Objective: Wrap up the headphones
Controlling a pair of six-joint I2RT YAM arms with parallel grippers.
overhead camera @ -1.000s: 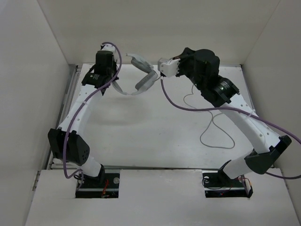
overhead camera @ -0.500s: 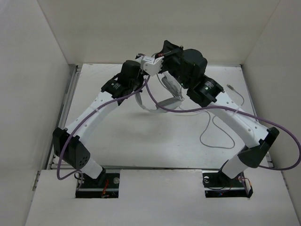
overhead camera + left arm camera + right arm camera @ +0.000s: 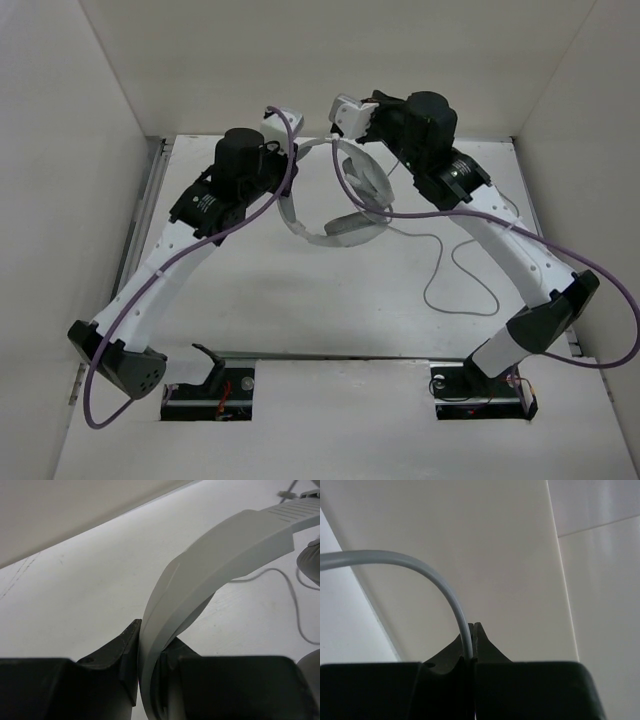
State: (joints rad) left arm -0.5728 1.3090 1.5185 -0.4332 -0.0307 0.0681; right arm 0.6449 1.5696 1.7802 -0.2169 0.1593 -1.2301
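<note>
The light grey headphones (image 3: pixel 325 236) hang above the back middle of the table, one earcup (image 3: pixel 357 227) low and the other (image 3: pixel 361 176) higher. My left gripper (image 3: pixel 283 183) is shut on the headband (image 3: pixel 215 560), which stands on edge between its jaws (image 3: pixel 150 652). My right gripper (image 3: pixel 345 118) is raised by the back wall and shut on the thin grey cable (image 3: pixel 420 562), which arcs up and left out of its closed jaws (image 3: pixel 472 641). The rest of the cable (image 3: pixel 450 270) trails in loose loops on the table at the right.
White walls close in the table (image 3: pixel 250 290) at the back and on both sides. The robot's thick purple cables (image 3: pixel 480 232) hang along both arms, the right one passing just beside the headphones.
Both grippers swung together at the centre and then parted. The left arm now reaches further in with the headband, and the right gripper is back near where it was, with the cable.
</note>
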